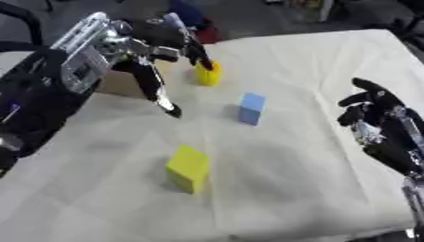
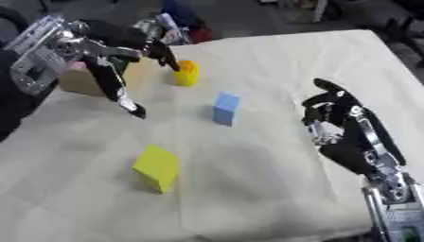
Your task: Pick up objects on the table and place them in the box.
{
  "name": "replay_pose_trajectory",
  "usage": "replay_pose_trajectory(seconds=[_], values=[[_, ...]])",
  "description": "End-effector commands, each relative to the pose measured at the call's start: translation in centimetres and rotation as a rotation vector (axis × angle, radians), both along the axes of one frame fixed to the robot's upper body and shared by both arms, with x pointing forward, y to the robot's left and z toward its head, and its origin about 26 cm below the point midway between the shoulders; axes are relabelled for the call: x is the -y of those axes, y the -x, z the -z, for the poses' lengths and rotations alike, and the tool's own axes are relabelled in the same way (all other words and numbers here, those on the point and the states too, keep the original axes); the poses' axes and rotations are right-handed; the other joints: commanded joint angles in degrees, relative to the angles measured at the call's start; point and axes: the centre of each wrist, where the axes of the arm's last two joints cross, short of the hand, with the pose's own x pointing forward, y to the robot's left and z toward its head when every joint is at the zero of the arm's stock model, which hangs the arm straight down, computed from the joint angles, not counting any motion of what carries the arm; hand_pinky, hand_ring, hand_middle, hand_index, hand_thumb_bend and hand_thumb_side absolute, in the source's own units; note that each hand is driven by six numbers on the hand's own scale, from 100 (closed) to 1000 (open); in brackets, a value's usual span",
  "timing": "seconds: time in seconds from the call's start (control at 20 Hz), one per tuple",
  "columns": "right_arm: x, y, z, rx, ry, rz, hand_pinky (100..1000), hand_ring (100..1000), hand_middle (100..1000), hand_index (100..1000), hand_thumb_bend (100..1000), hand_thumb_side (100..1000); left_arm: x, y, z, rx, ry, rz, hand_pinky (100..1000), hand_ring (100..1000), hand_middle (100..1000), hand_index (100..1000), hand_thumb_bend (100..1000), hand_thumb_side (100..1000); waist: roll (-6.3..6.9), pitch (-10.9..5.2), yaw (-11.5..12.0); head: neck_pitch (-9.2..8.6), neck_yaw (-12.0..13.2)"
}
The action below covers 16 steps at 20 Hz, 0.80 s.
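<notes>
My left hand hovers at the table's far left, open, fingers spread. One long finger reaches right and its tip hovers near a small yellow ball; the thumb points down toward the cloth. Behind that hand stands the brown cardboard box, mostly hidden by it. A light blue block stands on end near the middle. A yellow cube lies nearer the front, left of centre. My right hand rests at the right side, open, fingers up, holding nothing.
A cream cloth covers the table, whose front edge runs along the bottom of the view. Red and blue things lie past the far edge. The floor beyond is dark.
</notes>
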Motion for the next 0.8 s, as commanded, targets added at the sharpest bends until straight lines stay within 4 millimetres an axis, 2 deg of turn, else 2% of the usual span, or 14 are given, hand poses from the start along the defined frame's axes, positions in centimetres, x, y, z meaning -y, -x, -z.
replay_pose_trajectory(seconds=[0.05, 0.35, 0.8], values=[[0.6, -0.1, -0.7, 0.025, 0.020, 0.010, 562, 562, 636, 924, 100, 454, 0.2, 0.4, 0.2, -0.037, -0.182, 0.144, 852, 819, 846, 926, 690, 460, 0.64, -0.66, 0.1, 0.25, -0.1], [0.6, -0.2, -0.8, 0.026, 0.021, 0.012, 562, 562, 636, 924, 100, 452, 0.1, 0.3, 2.8, -0.082, -0.240, 0.167, 854, 821, 855, 938, 724, 492, 0.60, -0.43, 0.0, 0.25, -0.2], [0.6, -0.2, -0.8, 0.026, 0.022, 0.012, 562, 562, 635, 923, 100, 452, -0.4, 0.9, 4.6, -0.131, -0.257, 0.193, 848, 813, 851, 941, 721, 509, 0.92, -0.35, 0.3, 0.25, -0.4]])
